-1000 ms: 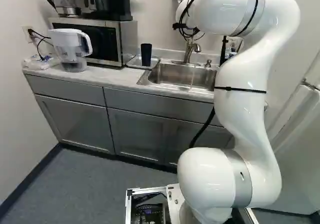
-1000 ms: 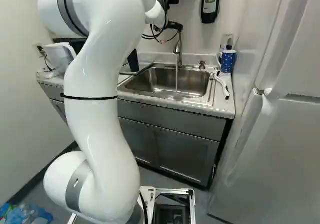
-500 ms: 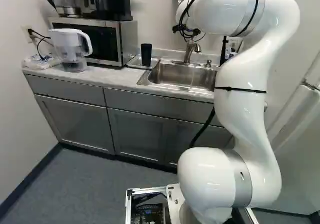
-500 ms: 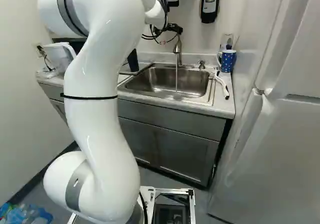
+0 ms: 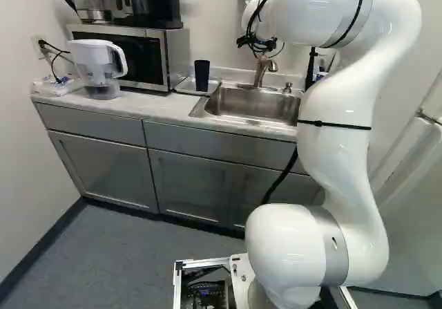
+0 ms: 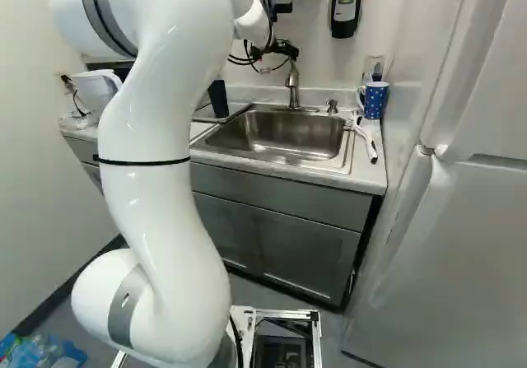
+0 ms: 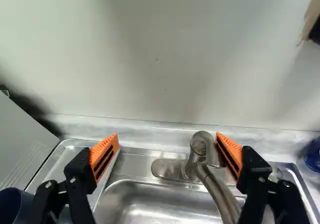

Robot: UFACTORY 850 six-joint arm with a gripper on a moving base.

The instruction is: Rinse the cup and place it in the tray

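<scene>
We wanted a straight retreat from the faucet [image 7: 218, 190]
Our jaws stood wide and empty, one orange pad [image 7: 231, 152] beside it, contact unclear. The cup [image 5: 202, 75] stood upright in the tray [image 5: 185, 86]; no water ran. Rinsing seemed done, so backing off untwisted would have spared the handle.

Surface [image 5: 155, 106], pale, bearing: microwave [image 5: 177, 54]; white-handled pitcher [image 5: 102, 70], beside it; plastic packet [image 5: 54, 86]; shallow tray [image 5: 185, 85]; steel sink [image 6: 284, 147], inset; blue dotted mug [image 6: 375, 101]; white utensil [image 6: 367, 140], dark-tipped, at the sink's edge.
</scene>
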